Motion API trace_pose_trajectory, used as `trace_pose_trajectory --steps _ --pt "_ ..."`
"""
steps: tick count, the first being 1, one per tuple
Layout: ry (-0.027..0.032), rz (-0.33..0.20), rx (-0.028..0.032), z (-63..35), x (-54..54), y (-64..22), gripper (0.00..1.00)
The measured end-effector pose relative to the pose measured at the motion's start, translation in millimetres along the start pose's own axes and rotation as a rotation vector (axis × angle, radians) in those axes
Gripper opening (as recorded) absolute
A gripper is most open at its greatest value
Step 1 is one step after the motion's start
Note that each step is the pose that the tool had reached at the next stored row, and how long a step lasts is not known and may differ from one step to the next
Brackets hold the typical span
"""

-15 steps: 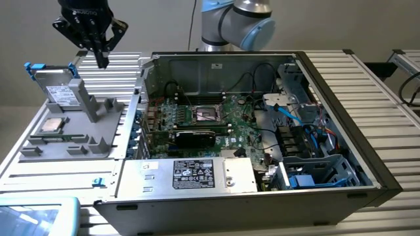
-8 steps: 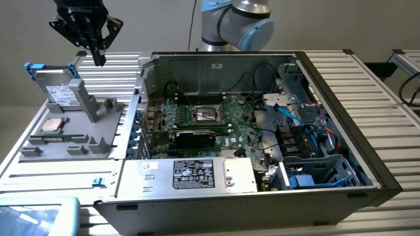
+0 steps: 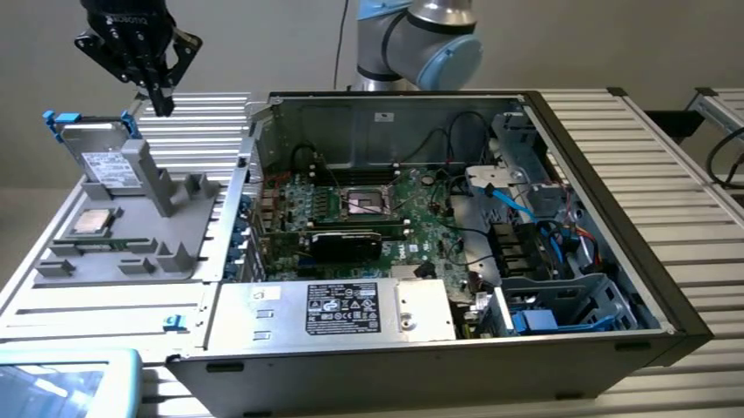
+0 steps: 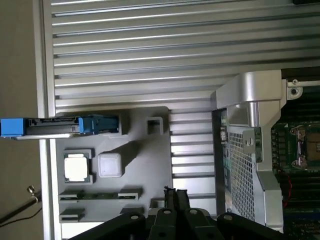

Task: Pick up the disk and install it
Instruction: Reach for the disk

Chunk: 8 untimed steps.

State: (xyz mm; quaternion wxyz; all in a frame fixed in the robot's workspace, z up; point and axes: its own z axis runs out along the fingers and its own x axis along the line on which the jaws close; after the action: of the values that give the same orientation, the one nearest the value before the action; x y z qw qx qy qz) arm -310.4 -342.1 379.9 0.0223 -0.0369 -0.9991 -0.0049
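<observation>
Open black computer tower case (image 3: 407, 361) lies nearest, on its side. Grey plastic fixture tray (image 3: 122, 246) beside it holds the silver-grey, blue-framed disk (image 3: 103, 161) standing on edge. Black gripper (image 3: 163, 103) hangs above the disk, fingers pressed together, empty.

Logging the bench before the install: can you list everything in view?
grey holder: one, on the table, exterior view's left
disk: one, silver-grey with blue frame, on edge in the holder
CPU chip: one, silver, flat on the holder
computer case: one, black and silver, open, centre
motherboard: one, green, inside the case
silver box: one, black label, case's near edge
robot arm: one, silver and light blue, behind the case
gripper: one, black, shut, empty, over the holder
</observation>
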Motion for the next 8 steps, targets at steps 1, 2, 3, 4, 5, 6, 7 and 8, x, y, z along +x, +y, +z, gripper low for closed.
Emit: trace_pose_trajectory --steps 1,2,3,4,5,6,7,8 --pt "-0.0002 0.000 0.0011 1.3 3.0 1.8 0.11" --pt "-0.0004 0.000 0.0022 2.6 6.3 3.7 0.11" --pt "-0.0005 0.000 0.0033 3.7 9.5 5.6 0.11" --pt "-0.0006 0.000 0.0046 4.8 12.8 7.5 0.11" --pt "-0.0005 0.000 0.0060 5.8 16.1 9.3 0.11" --pt "-0.0007 0.000 0.0076 6.6 19.2 11.2 0.11" --pt "-0.0009 0.000 0.0090 7.1 21.9 12.9 0.11" --pt "-0.0009 0.000 0.0103 7.5 23.6 14.6 0.11"
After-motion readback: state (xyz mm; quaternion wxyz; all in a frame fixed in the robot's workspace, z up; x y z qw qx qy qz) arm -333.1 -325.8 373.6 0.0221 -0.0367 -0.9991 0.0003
